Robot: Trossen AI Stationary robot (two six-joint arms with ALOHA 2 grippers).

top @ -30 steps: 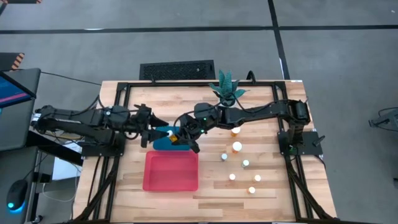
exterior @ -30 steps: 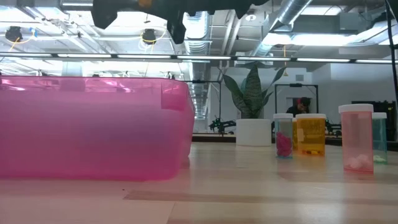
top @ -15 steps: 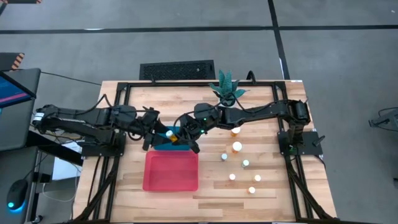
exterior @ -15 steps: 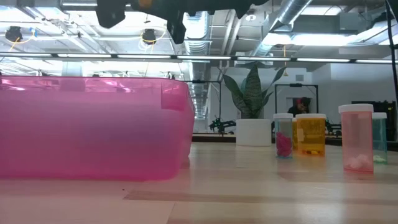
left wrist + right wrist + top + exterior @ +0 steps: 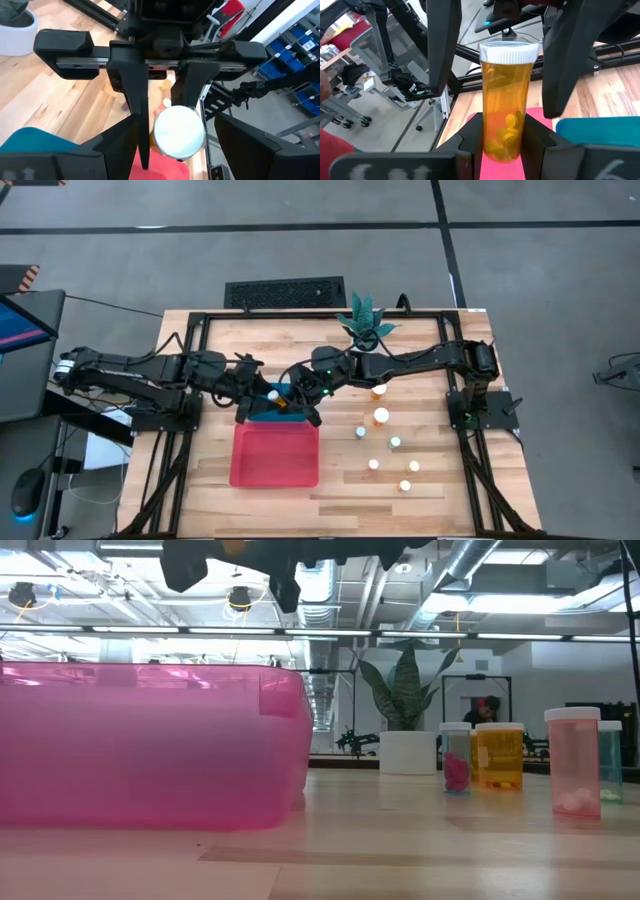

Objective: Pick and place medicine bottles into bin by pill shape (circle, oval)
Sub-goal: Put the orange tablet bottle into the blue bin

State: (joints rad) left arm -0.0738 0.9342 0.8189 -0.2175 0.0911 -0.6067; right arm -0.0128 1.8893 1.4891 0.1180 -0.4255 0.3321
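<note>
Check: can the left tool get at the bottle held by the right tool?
Probably yes. The right tool grips the bottle low on its amber body, leaving the capped end bare. The left tool has its open fingers on either side of that end, with nothing in between.

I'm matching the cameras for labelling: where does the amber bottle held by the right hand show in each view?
High view: amber bottle mid-table, just behind the pink bin.
Low view: cannot make it out; the pink bin fills the left.
Left wrist view: its white cap, centre.
Right wrist view: upright, centre, in the right hand.
Shared landmark: the pink bin.
</note>
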